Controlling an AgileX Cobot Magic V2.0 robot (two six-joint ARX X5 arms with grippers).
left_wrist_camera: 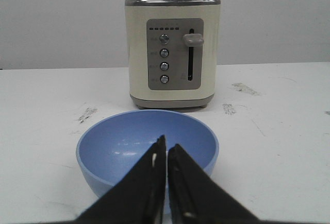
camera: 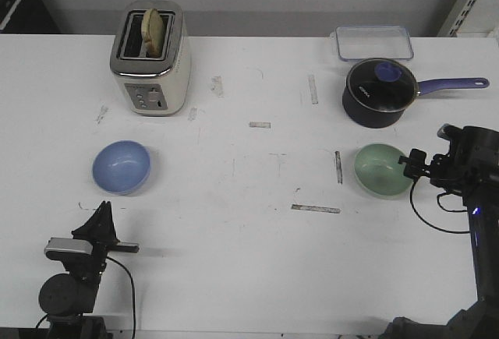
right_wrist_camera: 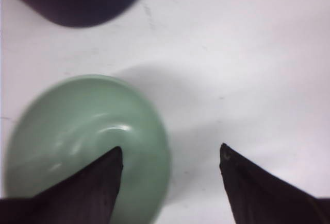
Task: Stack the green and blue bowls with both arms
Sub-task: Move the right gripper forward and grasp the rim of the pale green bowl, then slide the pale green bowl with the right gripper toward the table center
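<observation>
**Inspector:** Report, largest item first.

**Operator:** The counter [camera: 249, 222] is white and scuffed. The toaster [camera: 150, 58] stands at the far left, the saucepan [camera: 379, 92] at the far right. The blue bowl [camera: 121, 167] sits upright on the left, near my left tool [camera: 100, 222], whose jaws are pressed together on nothing, just short of the rim. The green bowl [camera: 383, 169] sits on the right, well apart from the blue. My right tool [camera: 412, 164] is spread wide at its rim, one finger [right_wrist_camera: 93, 188] over the bowl, the other outside.

**Inspector:** Handling?

**Operator:** I judge both bowls light, rigid and smooth, so liable to slide. I would pinch the rim wall, one finger inside and one outside.
</observation>
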